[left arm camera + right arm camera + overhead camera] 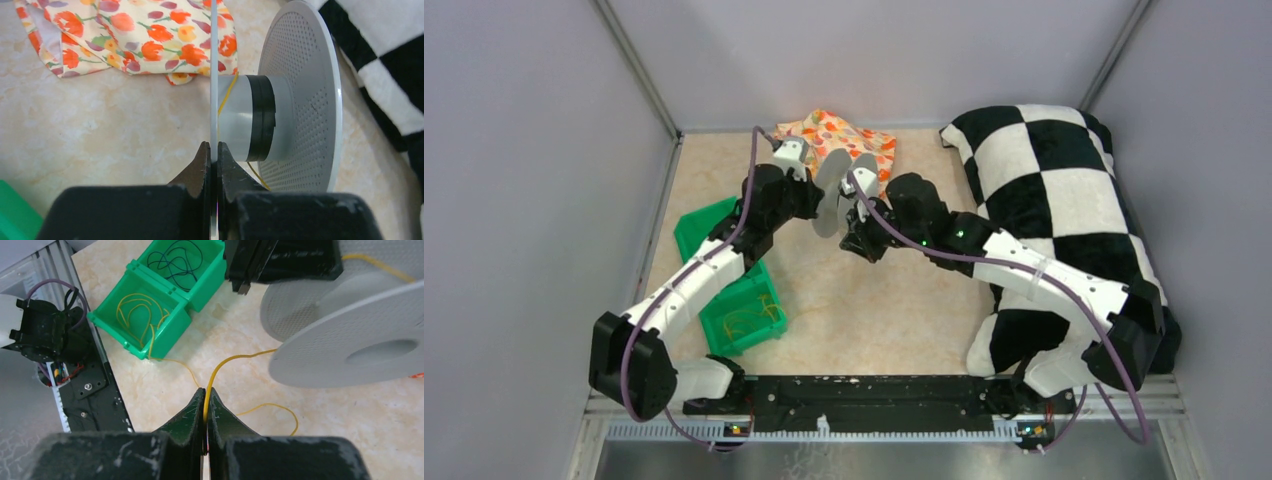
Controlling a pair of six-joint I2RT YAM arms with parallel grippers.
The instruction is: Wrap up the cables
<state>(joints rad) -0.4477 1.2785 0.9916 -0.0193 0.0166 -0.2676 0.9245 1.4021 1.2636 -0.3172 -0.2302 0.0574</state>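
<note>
A: Left wrist view, item one. What's logged?

B: Left gripper [213, 150], jaws closed flat on the near flange of the grey spool [300, 100], holding it on edge above the table [100, 115].

A: Item two?

B: Yellow cable [227, 95], one strand crossing the hub just beside that flange. I can't tell whether it makes a full turn, because the flange hides part of the hub.

A: The other arm?

B: Right gripper [205, 396], fingers pinched tight on the cable, near the spool. From the pinch the strand arcs up towards the spool. A slack loop lies on the table, and a thin tail runs back to the green bin [170, 335].

A: Bin contents?

B: More yellow strands in one compartment, dark wire [180, 260] in the next.

A: Progress?

B: Early, I'd say. The start sits at the hub, nearly all the length is not yet wound, and the bin's yellow cable is partly drawn out.
</note>
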